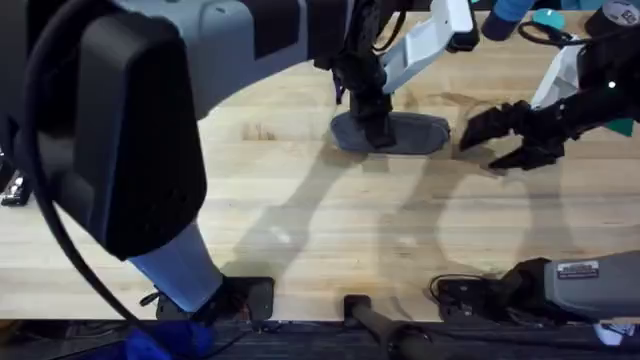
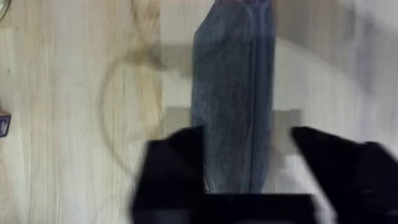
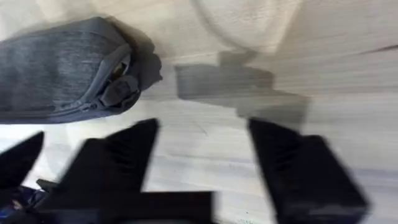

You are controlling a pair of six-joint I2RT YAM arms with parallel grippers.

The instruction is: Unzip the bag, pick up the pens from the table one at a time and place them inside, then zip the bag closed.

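Observation:
The grey-blue bag (image 1: 412,133) lies on the table (image 1: 320,220) at the far middle. My left gripper (image 1: 374,126) comes down over its left part. In the left wrist view the bag (image 2: 233,99) runs lengthwise between the two black fingers (image 2: 174,168), which stand open on either side of it. My right gripper (image 1: 482,148) hovers open just right of the bag, holding nothing. The right wrist view shows the bag's end with its zipper tab (image 3: 121,92) a little beyond the right gripper (image 3: 202,127). The pens are out of view.
Teal and blue items (image 1: 545,18) and a black cable lie at the far right edge of the table. A small dark object (image 1: 12,190) sits at the left edge. Bare wood stretches across the near half of the table.

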